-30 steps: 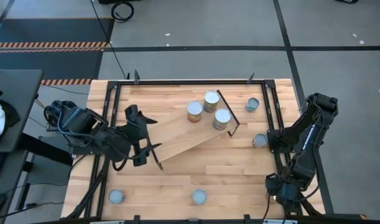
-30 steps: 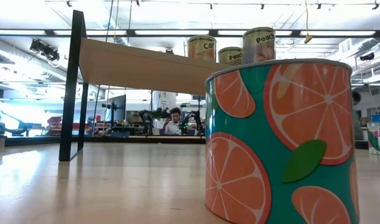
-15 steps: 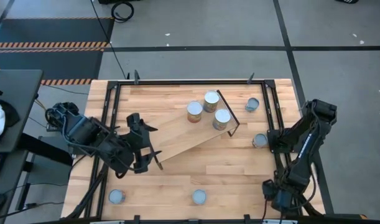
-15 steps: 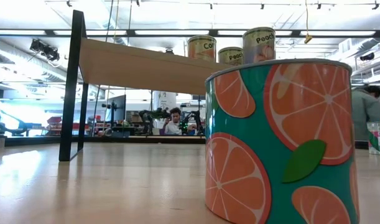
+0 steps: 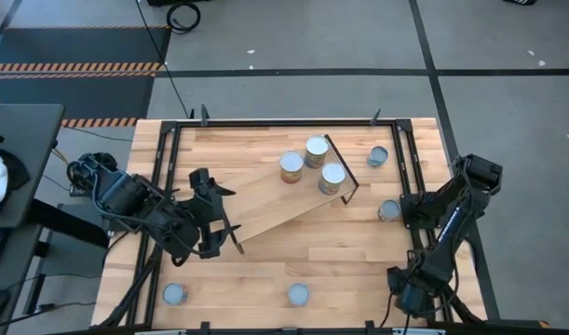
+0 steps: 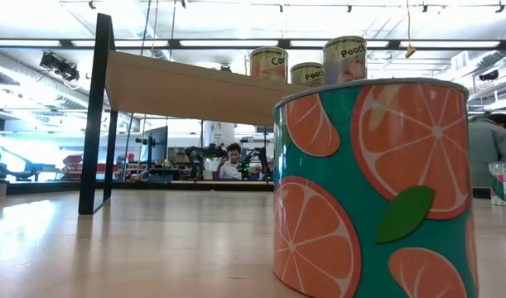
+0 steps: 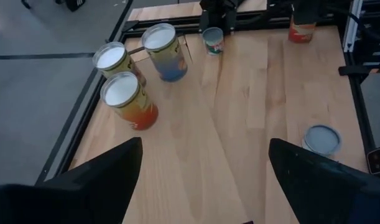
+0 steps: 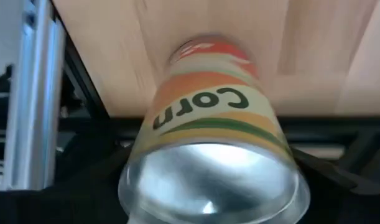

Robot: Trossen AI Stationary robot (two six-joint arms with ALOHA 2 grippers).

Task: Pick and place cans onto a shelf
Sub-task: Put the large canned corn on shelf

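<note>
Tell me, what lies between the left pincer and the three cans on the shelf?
Only bare shelf plank: the left wrist view shows nothing between the open left pincer and the three cans.

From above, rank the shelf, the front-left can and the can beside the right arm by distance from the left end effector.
1. Shelf, its end at the left end effector.
2. Front-left can, table's front edge.
3. Can beside the right arm, right side.

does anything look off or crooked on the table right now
Yes: the shelf sits diagonally across the table instead of square to its edges. Its three cans crowd the end nearer the right arm, leaving the rest of the plank bare. Nothing looks spilled or toppled.
</note>
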